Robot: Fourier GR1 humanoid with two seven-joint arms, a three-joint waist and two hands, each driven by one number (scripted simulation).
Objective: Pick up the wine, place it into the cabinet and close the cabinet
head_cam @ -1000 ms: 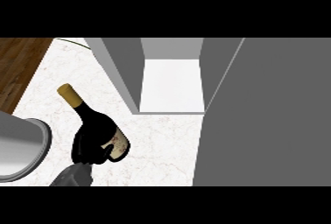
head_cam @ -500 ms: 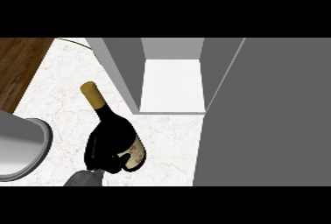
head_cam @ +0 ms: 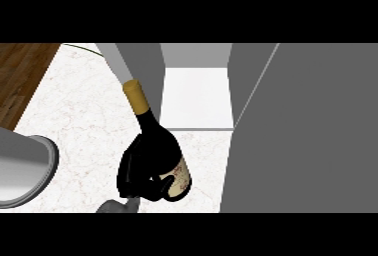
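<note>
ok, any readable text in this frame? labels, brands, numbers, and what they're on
Wine bottle label: cream paper with faint reddish marks, too blurred to read as words.
Gold foil on the bottle's neck: no text visible.
Cabinet, marble counter, grey pot at the left edge: no text or signs.
So nothing legible. The hand curled round the bottle also covers part of its body.

wine bottle [head_cam: 157, 135]: black, tan cap, cream label
hand [head_cam: 136, 172]: black
desk [head_cam: 81, 115]: white, faint marbling
cabinet [head_cam: 310, 125]: grey, white inside
floor [head_cam: 22, 70]: brown wood
</note>
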